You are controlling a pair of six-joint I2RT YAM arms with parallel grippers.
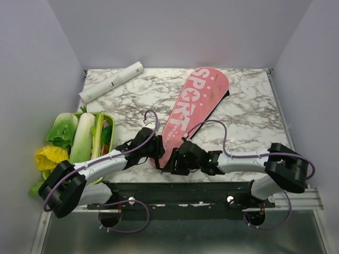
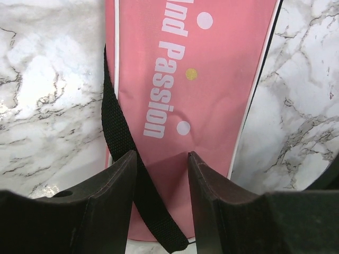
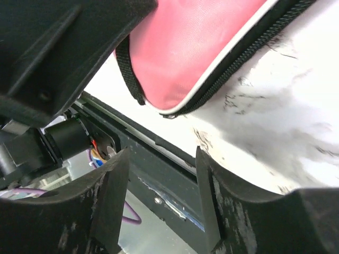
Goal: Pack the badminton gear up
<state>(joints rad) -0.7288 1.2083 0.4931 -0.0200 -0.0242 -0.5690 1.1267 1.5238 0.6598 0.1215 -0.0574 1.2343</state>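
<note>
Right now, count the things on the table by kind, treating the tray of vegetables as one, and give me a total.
Pink cover: 1
White tube: 1
Green tray of vegetables: 1
Total: 3

The marble table (image 1: 249, 106) bears a pink cover (image 1: 193, 108), a white tube (image 1: 111, 81) — and a green vegetable tray (image 1: 109, 117).

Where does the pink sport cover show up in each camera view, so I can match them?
Top external: the pink cover lies diagonally at centre, narrow end lowest.
Left wrist: it fills the middle, top to bottom.
Right wrist: its narrow end, top centre.
Shared landmark: the marble table under it.
</note>
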